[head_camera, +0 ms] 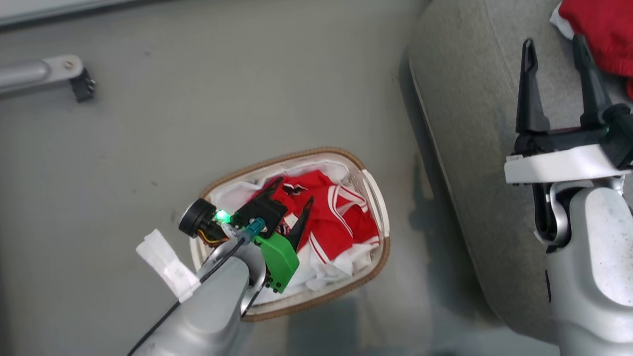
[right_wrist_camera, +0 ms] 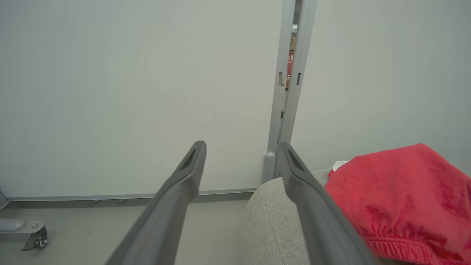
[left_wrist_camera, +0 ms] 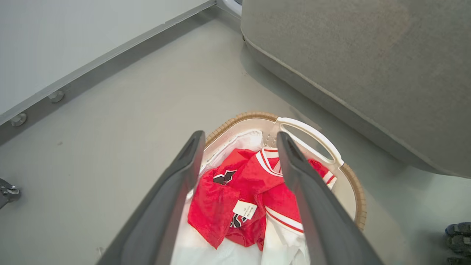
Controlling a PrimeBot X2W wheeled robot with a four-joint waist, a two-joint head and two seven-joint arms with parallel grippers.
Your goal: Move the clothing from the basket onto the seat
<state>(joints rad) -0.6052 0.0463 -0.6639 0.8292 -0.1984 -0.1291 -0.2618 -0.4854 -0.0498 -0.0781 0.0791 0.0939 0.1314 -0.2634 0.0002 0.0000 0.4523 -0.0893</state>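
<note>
Step, I judge: next pick | my left claw [head_camera: 293,190] spread, empty, over red clothing [head_camera: 341,217] heaped in basket [head_camera: 381,262] | seat [head_camera: 470,148] to its right | right claw [head_camera: 554,43] spread, empty, above it by one red garment [head_camera: 603,29] lying there | next: lower left, pinch a fold.

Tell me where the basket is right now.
In the head view the basket sits on the grey floor at lower centre, left of the seat, with the open left gripper over the red clothing inside it.

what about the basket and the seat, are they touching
Apart. The head view shows a strip of floor between the basket rim and the seat edge.
</note>
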